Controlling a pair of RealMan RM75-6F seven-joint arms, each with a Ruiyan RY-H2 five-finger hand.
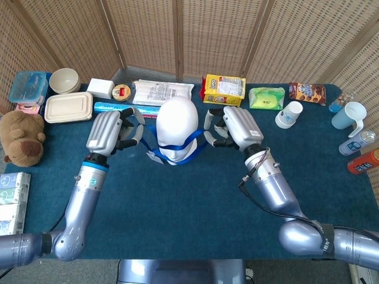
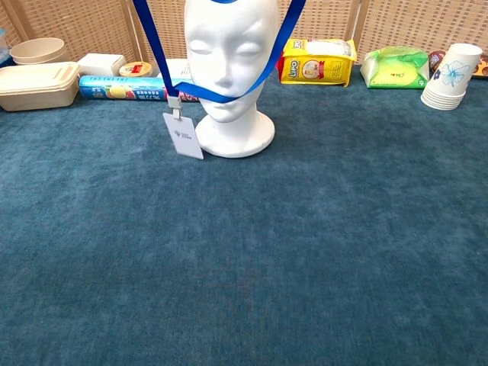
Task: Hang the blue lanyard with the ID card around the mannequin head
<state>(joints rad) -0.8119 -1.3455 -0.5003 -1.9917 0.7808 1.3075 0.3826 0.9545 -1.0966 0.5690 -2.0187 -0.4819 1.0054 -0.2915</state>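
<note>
Both hands up at head height, one each side of the mannequin head [image 1: 176, 127]. Left hand [image 1: 110, 131] sits just left of it, fingers [image 1: 131, 131] curled round the blue lanyard [image 1: 177, 147]; right hand [image 1: 234, 126] just right of it, fingers [image 1: 214, 135] curled on the strap's other side. So both are holding the lanyard, loop stretched betw. them.

From the chest view the strap runs down from top-left and top-right of frame, and the front run crosses the face at about chin/mouth level, touching it. A bit of blue also shows in front of the forehead, top edge of that view. Whether the loop is fully over the head at the back – can't tell.

ID card [image 2: 186, 135] hangs off its clip on the left run of the strap, tilted, just left of the head's base and clear of the table [image 2: 305, 252]. In the head view it's a small white patch by the left side of the neck.

Along the back of the table: yellow box [image 1: 224, 90], green pack [image 1: 266, 98], stack of paper cups [image 2: 447, 76], blue wrap roll [image 2: 126, 89], beige lidded container [image 1: 68, 107], bowl [image 1: 64, 80]. Teddy bear [image 1: 22, 138] at far left edge.
</note>
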